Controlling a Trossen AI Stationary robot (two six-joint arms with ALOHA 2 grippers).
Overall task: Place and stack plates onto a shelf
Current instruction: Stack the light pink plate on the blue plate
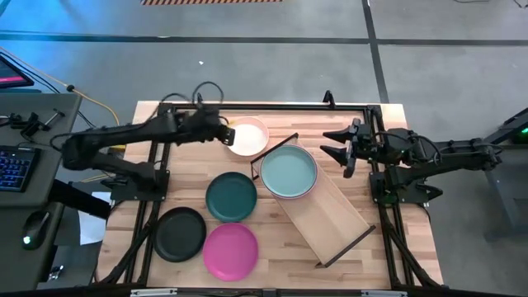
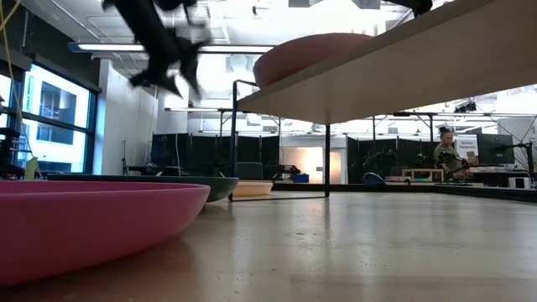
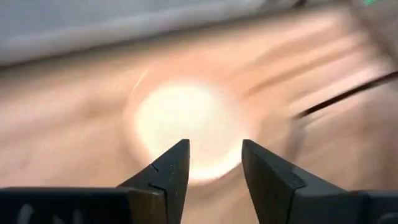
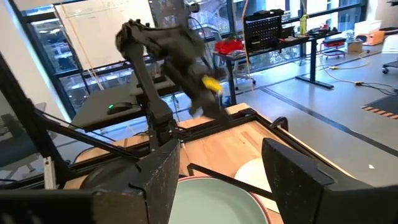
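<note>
Cream plate [image 1: 247, 136], just off the shelf [image 1: 326, 216] end, is next: left gripper [image 1: 224, 132] hovers above, open and empty, needing descent.

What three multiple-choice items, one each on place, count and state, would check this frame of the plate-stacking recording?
1. Where is the pale teal plate?
A. on the shelf, over a pink plate
B. on the bare table
C. in the right claw

2. How many plates lie on the table off the shelf?
A. two
B. four
C. six

3. How is the left claw?
A. shut on a plate
B. open above the cream plate
C. parked off the table

Key: 1 A, the high view shows teal on the board with a pink rim beneath. 2 B, cream, dark green, black, magenta. 3 B, the left wrist view shows parted fingers holding nothing.
</note>
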